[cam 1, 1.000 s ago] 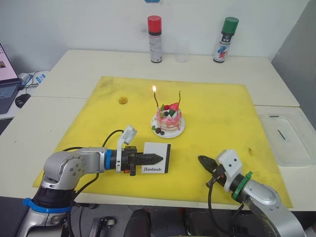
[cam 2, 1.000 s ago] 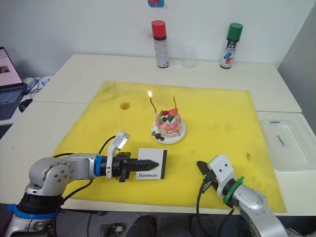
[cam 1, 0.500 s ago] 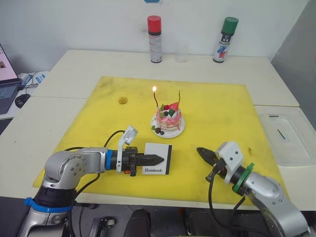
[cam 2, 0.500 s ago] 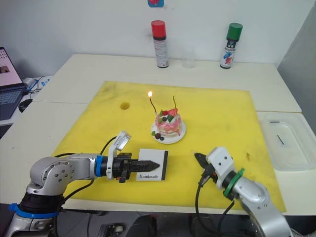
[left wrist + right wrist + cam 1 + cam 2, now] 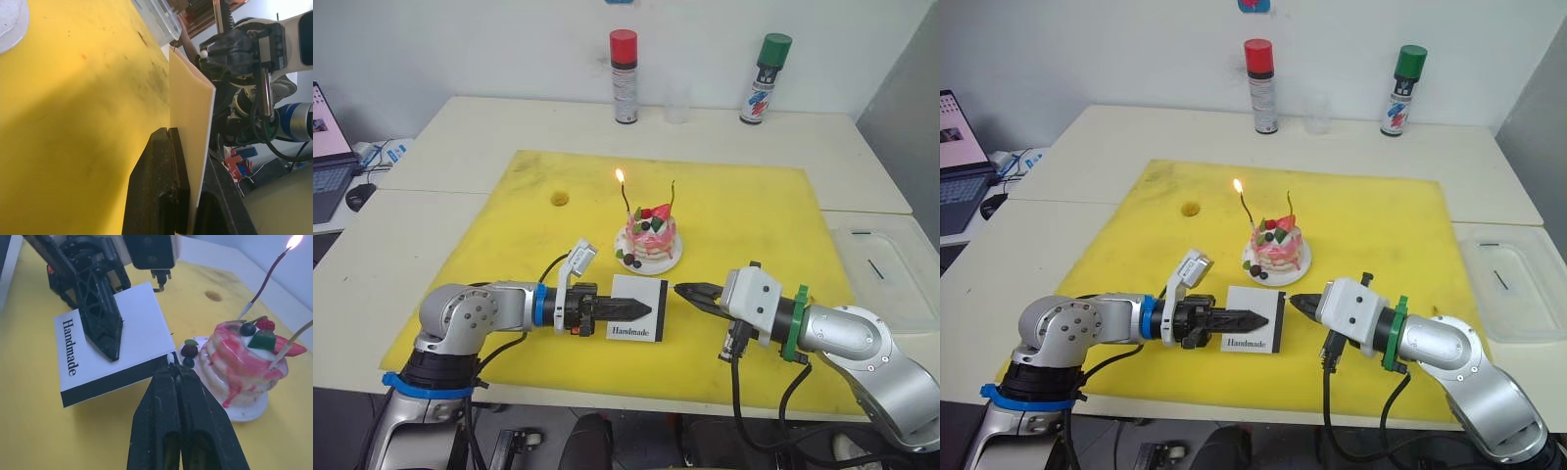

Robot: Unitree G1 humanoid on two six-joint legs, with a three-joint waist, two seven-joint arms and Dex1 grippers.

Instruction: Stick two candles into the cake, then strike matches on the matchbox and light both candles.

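Right wrist view: we pinch a short white-tipped match [image 5: 170, 357] in the right gripper [image 5: 177, 374], tip touching the flat white "Handmade" matchbox's [image 5: 115, 340] dark striking edge, the box clamped by the left gripper [image 5: 105, 330].

Cake [image 5: 652, 238] w/ 2 candles [image 5: 626, 199], one lit; matchbox [image 5: 639, 308] flat, match tip [image 5: 170, 356] prob at its edge.

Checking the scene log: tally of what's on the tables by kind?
Candles: 2, in the cake, lit candle and unlit candle
Cake: 1
Matchbox: 1
Matches: 3, one in the right gripper, two in the clear tray
Spray cans: 2, red-capped can, green-capped can
Clear cup: 1
Clear tray: 1
Total: 11
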